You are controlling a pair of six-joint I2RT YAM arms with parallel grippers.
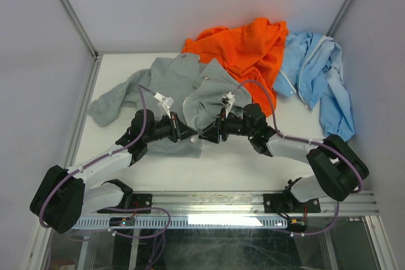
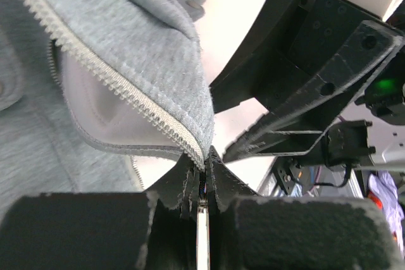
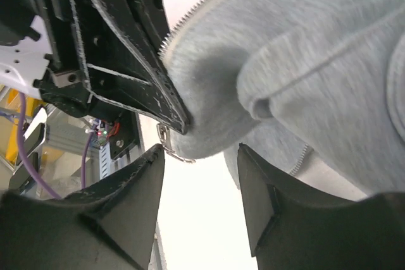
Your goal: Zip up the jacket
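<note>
The light grey fleece jacket (image 1: 190, 86) lies crumpled on the white table, open at the front. My left gripper (image 1: 188, 132) is shut on the bottom corner of one zipper edge (image 2: 204, 162), and the pale zipper teeth (image 2: 114, 83) run up and left from its jaws. My right gripper (image 1: 211, 132) faces it tip to tip, open and empty (image 3: 199, 169). The pinched grey corner (image 3: 209, 131) and a small metal zipper pull (image 3: 168, 145) hang just beyond its fingertips. The left gripper's fingers (image 3: 145, 86) show in the right wrist view.
A bright orange garment (image 1: 243, 45) lies at the back, partly under the grey jacket. A light blue jacket (image 1: 316, 74) lies at the back right. Bare table (image 1: 240, 162) lies in front of the grippers. Enclosure walls stand on both sides, and a metal rail (image 1: 221, 203) runs along the near edge.
</note>
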